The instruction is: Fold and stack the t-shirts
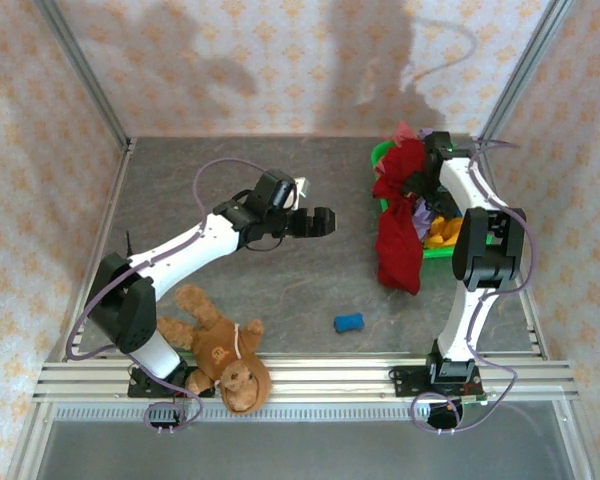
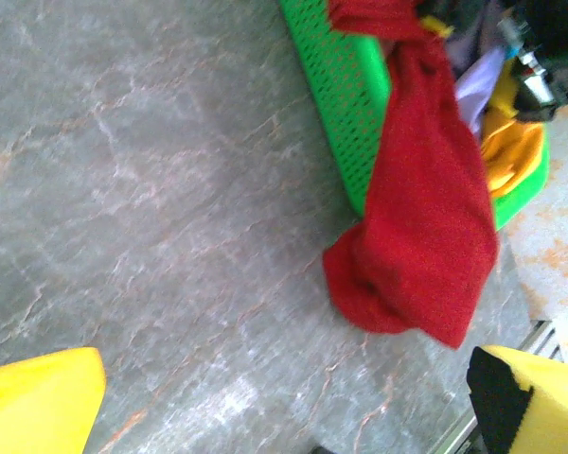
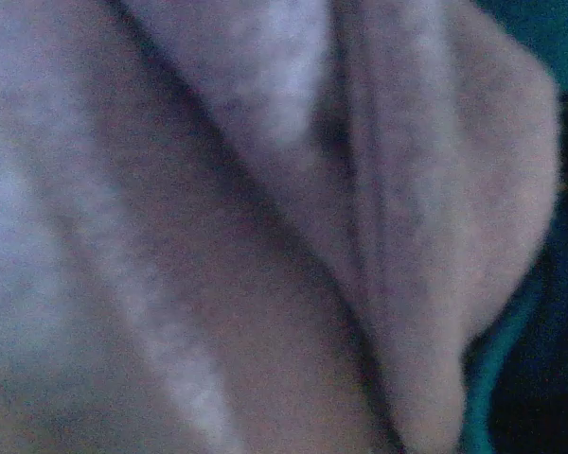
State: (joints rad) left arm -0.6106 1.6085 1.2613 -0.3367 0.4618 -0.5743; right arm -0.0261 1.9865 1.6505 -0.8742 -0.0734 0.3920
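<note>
- Top view: shows left gripper (image 1: 325, 221) spread wide and empty above the bare table (image 1: 230, 290); right gripper (image 1: 418, 188) sunk into the green basket (image 1: 379, 155); dark red t-shirt (image 1: 400, 250) draped over the rim, tail on the table.
- Left wrist: looks past released yellow fingers (image 2: 38, 402) at the dark red t-shirt, with orange-yellow t-shirt (image 2: 511, 151) and lavender t-shirt (image 2: 478, 85) heaped inside.
- Right wrist: pressed close to lavender cloth; jaws wide, grasp impossible to tell.
- Judged barely begun: nothing folded or stacked.

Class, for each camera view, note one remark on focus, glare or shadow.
Top external: sharp, soft shadows on the back wall. Left wrist: slightly soft, glare on the table, dark red t-shirt readable. Right wrist: dim, pale cloth blurred, too near the lens.
</note>
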